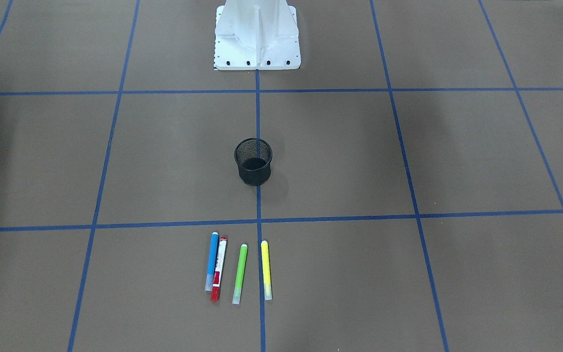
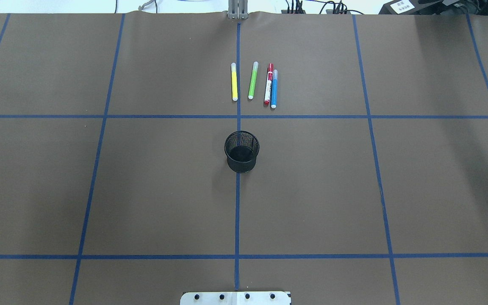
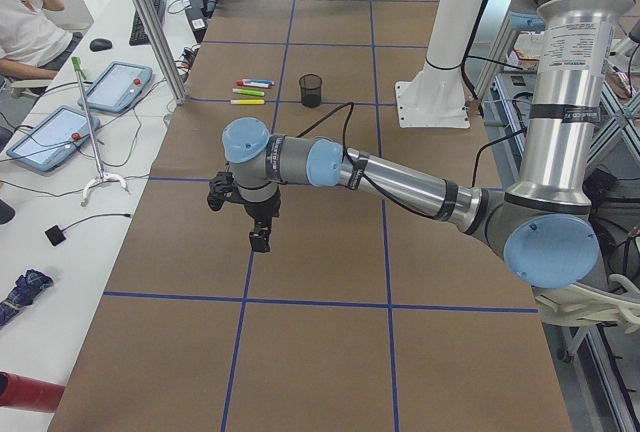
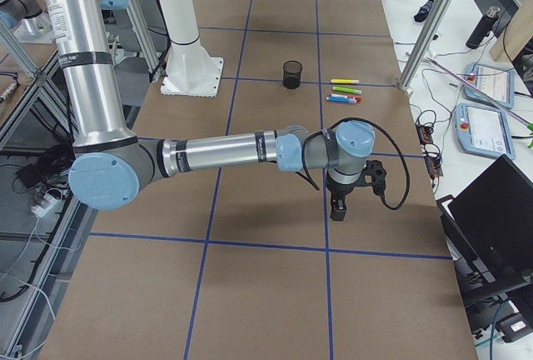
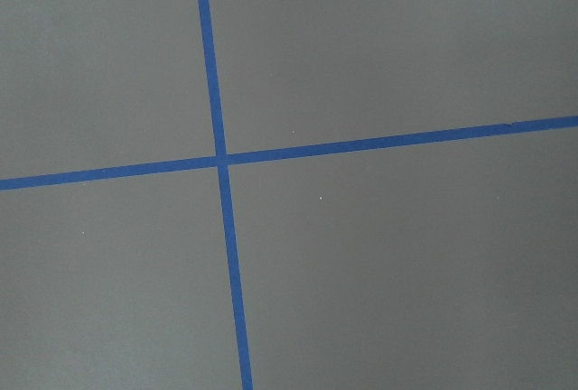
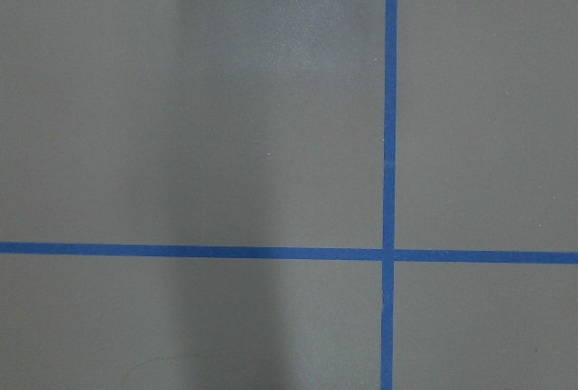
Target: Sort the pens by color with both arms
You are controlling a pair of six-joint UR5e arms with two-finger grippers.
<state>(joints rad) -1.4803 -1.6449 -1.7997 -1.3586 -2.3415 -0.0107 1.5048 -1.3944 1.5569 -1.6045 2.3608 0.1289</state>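
Note:
Four pens lie side by side on the brown table, on the far side of the cup from the robot: the yellow pen (image 2: 234,81), the green pen (image 2: 253,80), the red-capped white pen (image 2: 268,84) and the blue pen (image 2: 274,89). They also show in the front view: blue pen (image 1: 211,261), red-capped pen (image 1: 218,269), green pen (image 1: 240,273), yellow pen (image 1: 266,269). My left gripper (image 3: 259,240) shows only in the exterior left view and my right gripper (image 4: 337,212) only in the exterior right view, both far from the pens. I cannot tell whether they are open or shut.
A black mesh cup (image 2: 242,151) stands upright at the table's middle. The white pedestal base (image 1: 257,34) sits behind it. Blue tape lines (image 2: 237,212) grid the table. Operators' tablets (image 3: 118,87) and a laptop (image 4: 500,218) lie on side desks.

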